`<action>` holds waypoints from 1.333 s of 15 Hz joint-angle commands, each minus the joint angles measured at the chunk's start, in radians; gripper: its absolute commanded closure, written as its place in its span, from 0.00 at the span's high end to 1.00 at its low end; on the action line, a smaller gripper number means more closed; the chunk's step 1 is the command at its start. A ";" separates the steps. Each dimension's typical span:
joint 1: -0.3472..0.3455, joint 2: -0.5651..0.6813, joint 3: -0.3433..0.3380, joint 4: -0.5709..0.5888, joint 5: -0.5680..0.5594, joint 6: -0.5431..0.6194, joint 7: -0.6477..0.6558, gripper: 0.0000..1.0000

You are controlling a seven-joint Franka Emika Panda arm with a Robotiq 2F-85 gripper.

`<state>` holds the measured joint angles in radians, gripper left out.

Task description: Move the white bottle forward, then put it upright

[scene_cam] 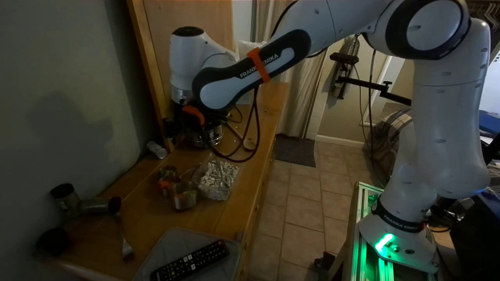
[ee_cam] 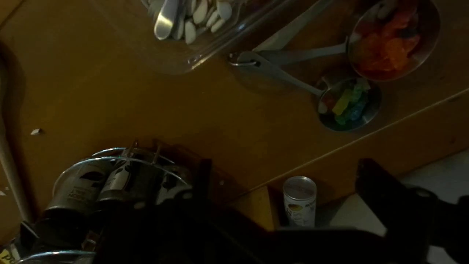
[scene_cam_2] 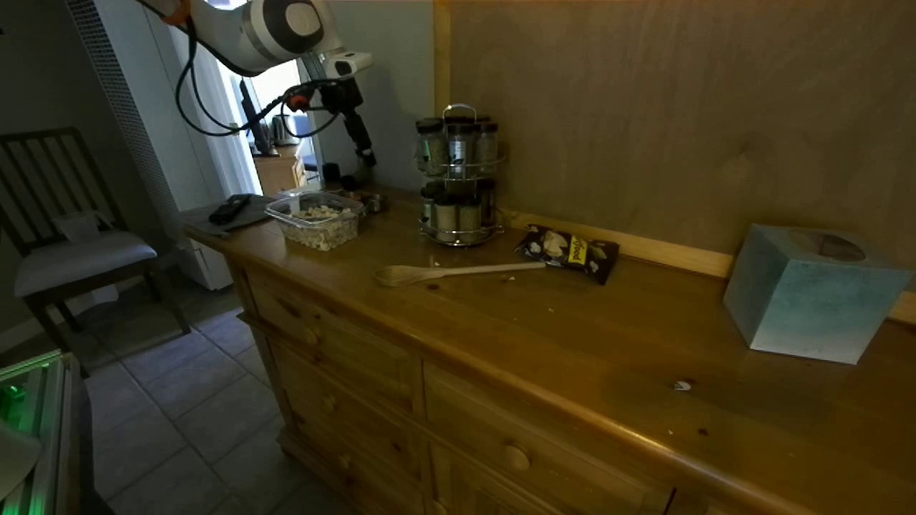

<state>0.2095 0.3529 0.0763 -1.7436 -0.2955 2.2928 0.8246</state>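
The gripper (ee_cam: 287, 176) stands wide and holds nothing, its 2 fingers (ee_cam: 392, 200) well apart. Seen through that gap in the wrist view, but farther off than the tips and clear of them, is the white bottle (ee_cam: 299, 200), a shade nearer the finger on that picture's right.

It looks to be on its side at the back of the worktop (scene_cam: 136, 187), close to the wall (scene_cam: 70, 117) and just beside the foot of the wooden post (scene_cam: 150, 64); whether it touches either I can't tell. Its long axis points roughly out from the wall, a round shiny end facing the open boards, and the fingers sit to either side of that axis. To my eye, then, they're turned nicely to pinch the body: what's wanted is a descent onto it, then a draw outward, if that's what forward means, before standing it up.

In an exterior view the fingertips (scene_cam_2: 366, 154) point down at a slant, hanging above the worktop. The arm (scene_cam: 336, 23) stretches high across the tiled floor (scene_cam: 300, 203) and bends steeply down at its end. The spice jars (ee_cam: 117, 181) stand near the finger on the wrist view's left, and I'd worry about brushing them going in.
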 commanded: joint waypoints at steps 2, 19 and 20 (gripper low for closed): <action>0.052 0.159 -0.075 0.207 -0.043 -0.047 0.025 1.00; 0.155 0.528 -0.215 0.573 -0.061 0.084 -0.031 1.00; 0.160 0.540 -0.224 0.586 -0.065 0.087 -0.032 1.00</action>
<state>0.3540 0.8322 -0.1195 -1.2395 -0.3421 2.3651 0.8028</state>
